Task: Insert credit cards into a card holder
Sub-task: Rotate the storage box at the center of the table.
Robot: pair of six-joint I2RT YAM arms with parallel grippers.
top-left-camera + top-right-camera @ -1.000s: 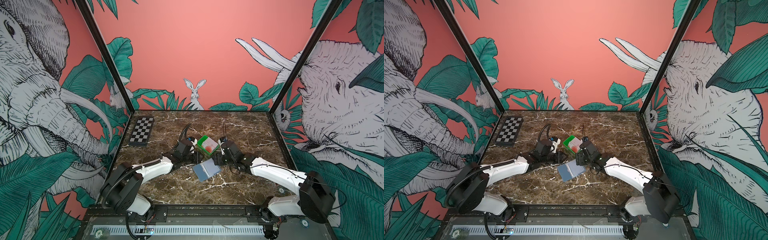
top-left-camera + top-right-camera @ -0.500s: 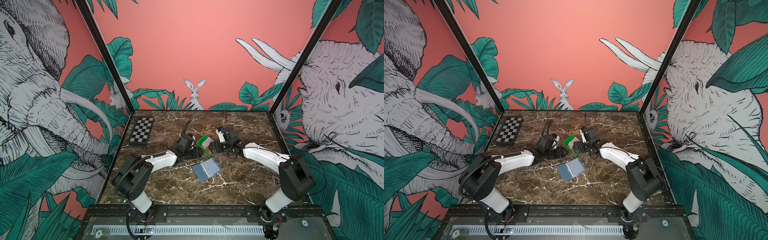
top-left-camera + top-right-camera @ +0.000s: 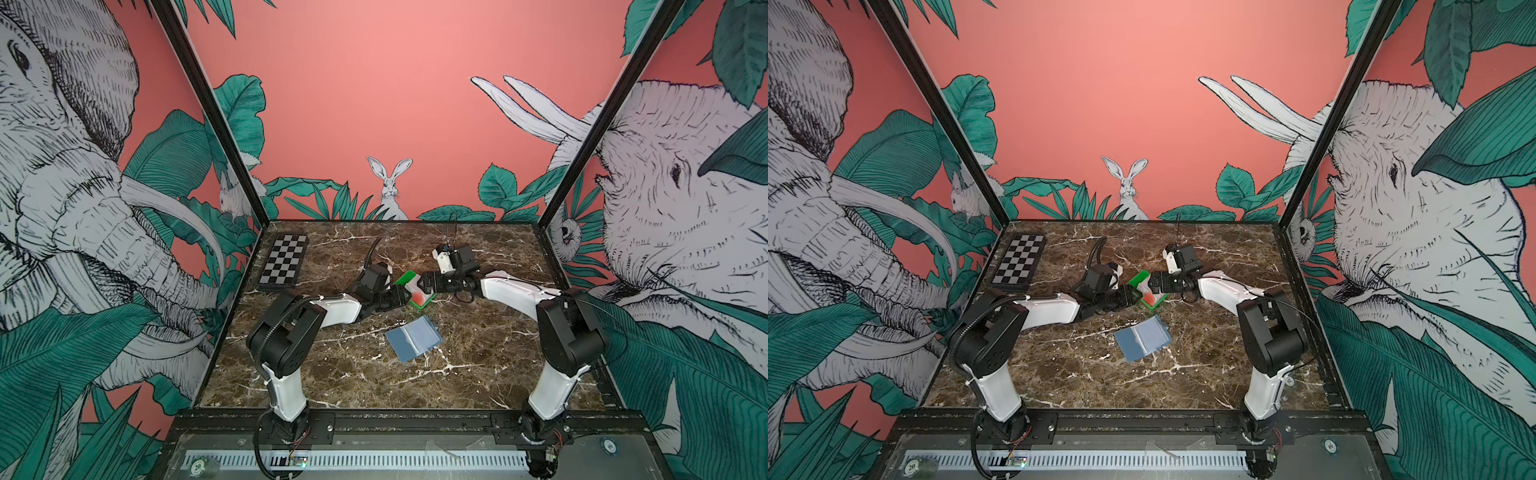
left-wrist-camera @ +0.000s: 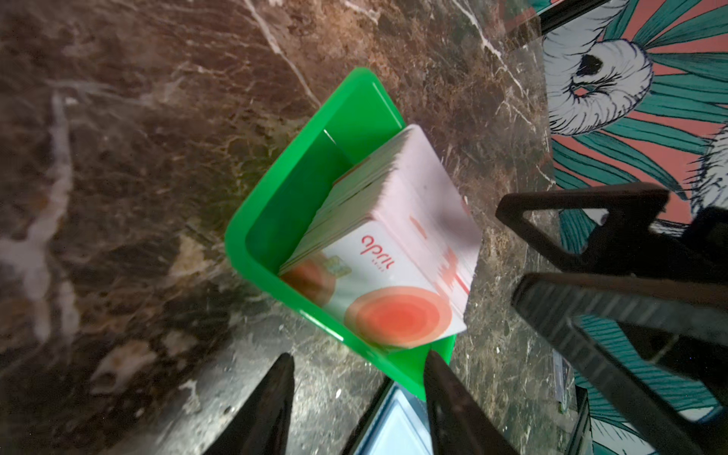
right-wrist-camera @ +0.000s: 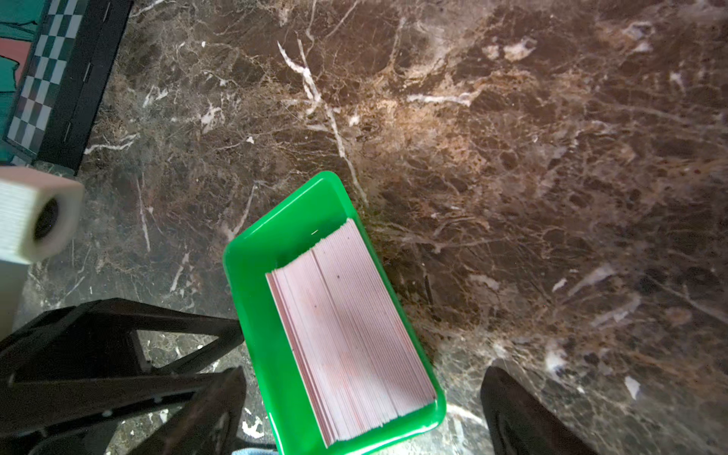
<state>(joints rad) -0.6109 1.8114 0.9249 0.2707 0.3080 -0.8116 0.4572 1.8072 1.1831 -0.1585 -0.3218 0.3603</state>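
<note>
Nothing of the real work is done yet, as I judge it. The credit cards (image 4: 386, 244) all stand on edge in one thick stack inside the green tray (image 4: 283, 189), mid-bench. The card holder (image 3: 413, 338) lies spread open and flat on the bench (image 3: 332, 374), near the tray on the side toward my bases and apart from it. In both top views its clear sleeves look bare, though they are too small for me to be sure.

My left jaws stand partly apart with nothing between them. Their fingertips (image 4: 272, 402) hover just off the tray's near corner, by the front card with its red-orange circle.

My right jaws are spread wide and carry nothing. In the right wrist view the end of the tray (image 5: 252, 275) sits between them, the card edges (image 5: 354, 327) facing up. I cannot tell whether either fingertip touches the rim.

So every step is left. I have to peel one card off the stack, carry it to the holder, slip it into a sleeve, and repeat for the others. The cards are packed tight, so separating just one looks like the awkward part.
</note>
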